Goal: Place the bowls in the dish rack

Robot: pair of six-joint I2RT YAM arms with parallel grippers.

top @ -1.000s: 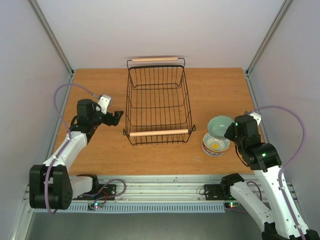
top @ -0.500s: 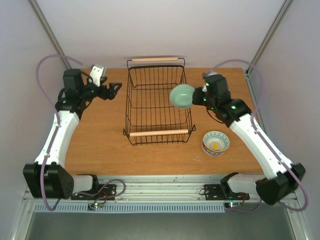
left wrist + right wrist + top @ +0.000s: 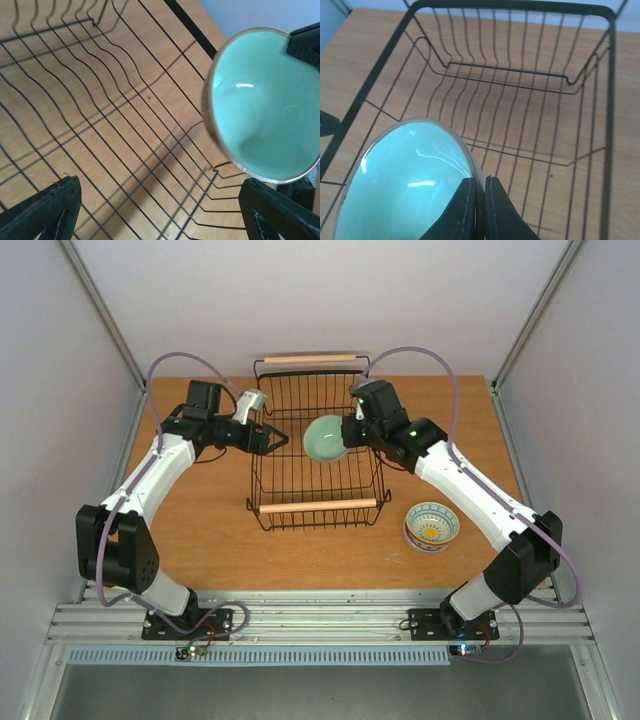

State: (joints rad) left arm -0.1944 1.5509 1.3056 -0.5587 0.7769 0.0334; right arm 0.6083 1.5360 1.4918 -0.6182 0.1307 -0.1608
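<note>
My right gripper [image 3: 345,430] is shut on the rim of the pale green bowl [image 3: 325,438] and holds it tilted on edge over the black wire dish rack [image 3: 318,502]. The right wrist view shows the two fingers [image 3: 496,207] pinching the bowl [image 3: 405,180] rim above the rack [image 3: 520,75] floor. My left gripper [image 3: 272,437] is open at the rack's left wall, facing the green bowl [image 3: 262,102]. Its fingertips [image 3: 47,207] frame the rack wires [image 3: 125,150]. A blue-patterned bowl [image 3: 431,526] sits on the table right of the rack. Other bowls are out of view.
The rack has two light wooden handles, one at the near end [image 3: 318,506] and one at the far end [image 3: 309,359]. The wooden table [image 3: 200,530] is walled by white panels on three sides.
My right gripper lifted the green bowl off the blue-patterned bowl and carried it left over the rack. My left arm swung up and right to the rack's left wall.
</note>
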